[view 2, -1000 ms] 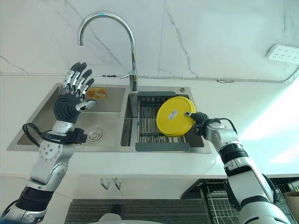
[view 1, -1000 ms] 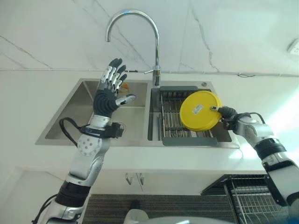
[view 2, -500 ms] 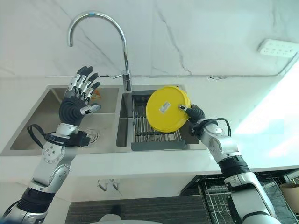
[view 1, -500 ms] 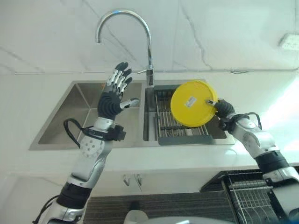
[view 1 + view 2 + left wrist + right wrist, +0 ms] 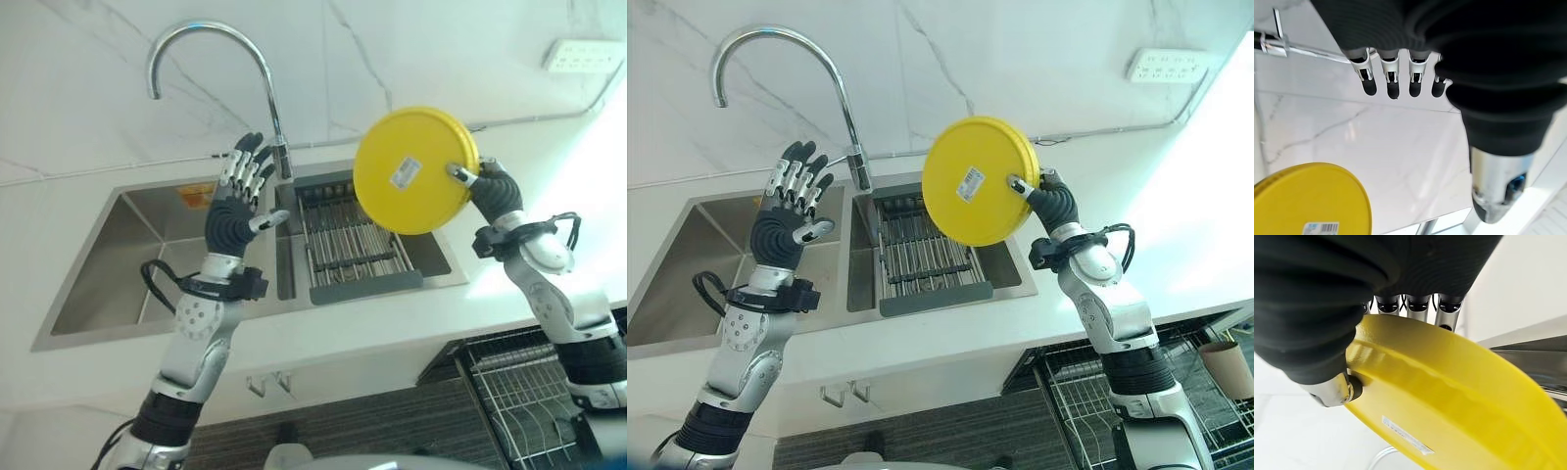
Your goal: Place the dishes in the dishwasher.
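Right eye view: right hand (image 5: 1050,201) is pinching the plate (image 5: 977,179) aloft at one o'clock of the sink rack (image 5: 926,257); left hand (image 5: 789,211) is hovering open-fingered, empty. Dishwasher loading is not yet done.

Head stereo pair looks down on sink (image 5: 147,255); wrist cams v. close along hands, both catching yellow plate (image 5: 1308,200).

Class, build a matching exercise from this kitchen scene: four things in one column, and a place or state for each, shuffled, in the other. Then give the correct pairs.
Things
1. yellow plate
2. left robot hand
3. drying rack
4. tap

Places or states
A. sits in the right basin of the sink
B. pinched at its rim by the right robot hand
C. arches from behind the sink
D. raised, fingers straight, holding nothing

Pairs: 1-B, 2-D, 3-A, 4-C
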You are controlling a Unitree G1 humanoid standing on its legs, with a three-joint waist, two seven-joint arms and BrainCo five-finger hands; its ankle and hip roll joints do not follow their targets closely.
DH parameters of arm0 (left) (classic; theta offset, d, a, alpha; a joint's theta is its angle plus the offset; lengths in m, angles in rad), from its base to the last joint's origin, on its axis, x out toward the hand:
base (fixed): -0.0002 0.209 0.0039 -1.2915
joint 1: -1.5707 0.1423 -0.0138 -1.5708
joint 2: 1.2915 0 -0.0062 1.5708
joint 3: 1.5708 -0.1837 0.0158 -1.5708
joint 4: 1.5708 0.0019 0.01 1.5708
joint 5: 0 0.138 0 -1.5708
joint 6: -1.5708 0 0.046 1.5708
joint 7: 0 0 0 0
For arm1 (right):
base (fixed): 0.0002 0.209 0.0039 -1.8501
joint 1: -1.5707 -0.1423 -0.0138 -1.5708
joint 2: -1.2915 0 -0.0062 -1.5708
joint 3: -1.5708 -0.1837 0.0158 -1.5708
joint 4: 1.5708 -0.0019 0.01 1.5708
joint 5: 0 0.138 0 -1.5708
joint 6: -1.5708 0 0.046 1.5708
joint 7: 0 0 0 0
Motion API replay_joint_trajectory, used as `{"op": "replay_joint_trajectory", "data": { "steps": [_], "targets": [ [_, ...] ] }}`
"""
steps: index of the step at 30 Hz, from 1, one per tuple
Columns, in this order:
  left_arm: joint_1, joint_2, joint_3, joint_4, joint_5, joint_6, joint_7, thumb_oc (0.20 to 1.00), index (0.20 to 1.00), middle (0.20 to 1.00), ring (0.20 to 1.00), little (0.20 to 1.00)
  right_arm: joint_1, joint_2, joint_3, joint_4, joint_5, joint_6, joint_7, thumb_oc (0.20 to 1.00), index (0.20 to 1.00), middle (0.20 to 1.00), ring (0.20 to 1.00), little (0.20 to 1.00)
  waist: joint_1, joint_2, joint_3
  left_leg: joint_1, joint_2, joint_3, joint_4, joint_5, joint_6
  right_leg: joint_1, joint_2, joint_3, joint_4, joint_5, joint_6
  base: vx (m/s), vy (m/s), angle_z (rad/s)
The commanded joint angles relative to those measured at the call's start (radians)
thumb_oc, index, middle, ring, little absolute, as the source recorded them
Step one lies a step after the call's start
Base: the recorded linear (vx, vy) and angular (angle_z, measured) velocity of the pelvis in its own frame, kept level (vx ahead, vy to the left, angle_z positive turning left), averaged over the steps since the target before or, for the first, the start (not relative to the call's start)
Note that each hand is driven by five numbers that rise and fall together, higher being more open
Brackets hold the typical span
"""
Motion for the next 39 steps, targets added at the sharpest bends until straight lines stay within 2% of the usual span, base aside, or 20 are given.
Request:
{"op": "replay_joint_trajectory", "data": {
  "steps": [1,3,5,10,11,12,15,18,20,23,25,28,29,30,32,36,37,39],
  "targets": [
    [-0.028,0.041,0.049,-0.09,0.082,-0.102,0.026,1.0,1.0,1.0,1.0,1.0,-0.042,-0.026,-0.08,-0.109,0.014,-0.144,0.017,0.2,0.2,0.2,0.2,0.2,-0.003,-0.051,-0.01,0.026,-0.134,-0.009,0.071,-0.138,0.033,0.002,0.057,0.06,0.006,-0.054,-0.032,-0.03,0.284,-0.46],
    [-0.032,0.043,0.048,-0.099,0.106,-0.115,0.022,1.0,1.0,1.0,1.0,1.0,0.005,-0.008,-0.104,-0.162,0.003,-0.172,0.013,0.2,0.2,0.2,0.2,0.2,-0.023,-0.04,-0.012,0.066,-0.142,0.0,0.011,-0.131,0.056,-0.017,0.049,0.086,0.006,-0.033,-0.012,0.01,0.324,-0.42],
    [-0.059,0.042,0.04,-0.119,0.114,-0.087,0.012,1.0,1.0,1.0,1.0,1.0,0.1,0.024,-0.158,-0.255,0.002,-0.204,0.007,0.2,0.2,0.2,0.2,0.2,-0.065,-0.043,-0.007,0.117,-0.166,0.028,-0.058,-0.129,0.083,-0.063,0.01,0.109,0.006,0.028,0.042,0.03,0.419,-0.5],
    [-0.076,0.043,0.017,-0.142,0.168,-0.086,0.023,1.0,1.0,1.0,1.0,1.0,0.162,0.045,-0.18,-0.295,-0.016,-0.251,0.023,0.2,0.2,0.2,0.2,0.2,-0.096,-0.054,0.007,0.131,-0.182,0.04,-0.058,-0.159,0.092,-0.11,-0.025,0.088,0.006,0.093,0.06,-0.02,0.193,-0.16],
    [-0.081,0.049,0.014,-0.143,0.177,-0.088,0.032,1.0,1.0,1.0,1.0,1.0,0.164,0.046,-0.183,-0.297,-0.016,-0.255,0.028,0.2,0.2,0.2,0.2,0.2,-0.098,-0.058,0.011,0.136,-0.181,0.06,-0.058,-0.167,0.093,-0.118,-0.032,0.054,0.023,0.115,0.063,-0.05,0.143,-0.34],
    [-0.085,0.057,0.016,-0.141,0.182,-0.087,0.044,1.0,1.0,1.0,1.0,1.0,0.165,0.037,-0.185,-0.297,-0.008,-0.262,0.031,0.2,0.2,0.2,0.2,0.2,-0.099,-0.057,0.014,0.138,-0.171,0.098,-0.058,-0.163,0.094,-0.118,-0.034,0.015,0.044,0.104,0.064,-0.03,0.139,-0.5],
    [-0.091,0.065,0.015,-0.144,0.18,-0.089,0.058,1.0,1.0,1.0,1.0,1.0,0.162,0.015,-0.189,-0.299,0.004,-0.266,0.028,0.2,0.2,0.2,0.2,0.2,-0.094,-0.051,0.013,0.133,-0.152,0.146,-0.058,-0.152,0.099,-0.097,-0.012,-0.035,0.106,0.05,0.056,-0.05,0.111,-0.67],
    [-0.102,0.059,0.003,-0.145,0.204,-0.093,0.08,1.0,1.0,1.0,1.0,1.0,0.168,-0.003,-0.191,-0.299,0.022,-0.286,0.037,0.2,0.2,0.2,0.2,0.2,-0.096,-0.049,0.014,0.121,-0.144,0.166,-0.058,-0.139,0.11,-0.083,0.014,-0.036,0.175,-0.009,0.034,-0.05,0.097,-0.73],
    [-0.117,0.049,-0.01,-0.142,0.237,-0.092,0.081,1.0,1.0,1.0,1.0,1.0,0.174,-0.006,-0.189,-0.304,0.038,-0.297,0.048,0.2,0.2,0.2,0.2,0.2,-0.098,-0.056,0.011,0.111,-0.15,0.163,-0.058,-0.131,0.126,-0.077,0.033,-0.001,0.259,-0.041,0.025,-0.03,0.08,-0.37],
    [-0.121,0.048,-0.021,-0.14,0.245,-0.097,0.053,1.0,1.0,1.0,1.0,1.0,0.189,-0.005,-0.193,-0.307,0.049,-0.305,0.06,0.2,0.2,0.2,0.2,0.2,-0.079,-0.07,0.003,0.101,-0.149,0.166,-0.058,-0.125,0.137,-0.06,0.005,0.0,0.324,-0.038,0.029,-0.02,-0.057,-0.57],
    [-0.116,0.05,-0.028,-0.145,0.259,-0.103,0.039,1.0,1.0,1.0,1.0,1.0,0.193,-0.001,-0.196,-0.308,0.059,-0.31,0.061,0.2,0.2,0.2,0.2,0.2,-0.058,-0.078,0.0,0.098,-0.139,0.17,-0.058,-0.122,0.137,-0.035,-0.037,-0.021,0.322,-0.021,0.032,-0.04,-0.175,-0.36],
    [-0.125,0.059,-0.062,-0.147,0.293,-0.109,0.038,1.0,1.0,1.0,1.0,1.0,0.178,0.012,-0.185,-0.309,0.057,-0.312,0.042,0.2,0.2,0.2,0.2,0.2,-0.034,-0.088,0.003,0.094,-0.109,0.185,-0.049,-0.117,0.127,0.007,-0.108,-0.051,0.28,0.008,0.041,-0.1,-0.347,-0.04],
    [-0.144,0.063,-0.089,-0.14,0.32,-0.114,0.059,1.0,1.0,1.0,1.0,1.0,0.159,0.023,-0.169,-0.311,0.039,-0.31,0.03,0.2,0.2,0.2,0.2,0.2,-0.023,-0.095,0.004,0.086,-0.089,0.199,-0.039,-0.111,0.116,0.035,-0.146,-0.065,0.228,0.027,0.052,-0.13,-0.381,-0.35],
    [-0.147,0.064,-0.092,-0.138,0.324,-0.116,0.061,1.0,1.0,1.0,1.0,1.0,0.157,0.024,-0.168,-0.311,0.038,-0.309,0.028,0.2,0.2,0.2,0.2,0.2,-0.022,-0.095,0.005,0.086,-0.088,0.2,-0.036,-0.112,0.115,0.038,-0.147,-0.066,0.221,0.03,0.053,-0.17,-0.459,-0.42],
    [-0.187,0.07,-0.127,-0.13,0.364,-0.11,0.089,1.0,1.0,1.0,1.0,1.0,0.13,0.029,-0.144,-0.316,0.023,-0.305,0.004,0.2,0.2,0.2,0.2,0.2,-0.017,-0.102,0.004,0.068,-0.046,0.214,-0.013,-0.102,0.088,0.058,-0.192,-0.074,0.141,0.066,0.074,-0.16,-0.456,-0.44],
    [-0.233,0.082,-0.142,-0.114,0.371,-0.118,0.095,1.0,1.0,1.0,1.0,1.0,0.105,0.024,-0.125,-0.315,0.018,-0.318,-0.033,0.2,0.2,0.2,0.2,0.2,-0.016,-0.102,0.007,0.045,0.037,0.212,0.008,-0.076,0.035,0.076,-0.201,-0.065,0.04,0.072,0.096,-0.2,-0.558,-0.54],
    [-0.243,0.089,-0.142,-0.116,0.37,-0.121,0.092,1.0,1.0,1.0,1.0,1.0,0.105,0.025,-0.126,-0.32,0.016,-0.327,-0.039,0.2,0.2,0.2,0.2,0.2,-0.019,-0.101,0.012,0.032,0.074,0.201,0.013,-0.064,0.012,0.073,-0.19,-0.047,0.043,0.051,0.099,-0.26,-0.687,-0.4],
    [-0.244,0.095,-0.129,-0.121,0.364,-0.119,0.086,1.0,1.0,1.0,1.0,1.0,0.107,0.019,-0.131,-0.332,0.034,-0.323,-0.034,0.2,0.2,0.2,0.2,0.2,-0.019,-0.102,0.016,0.015,0.124,0.193,0.03,-0.044,-0.013,0.068,-0.175,-0.043,0.067,0.011,0.103,-0.24,-0.599,-0.05]
  ]
}}
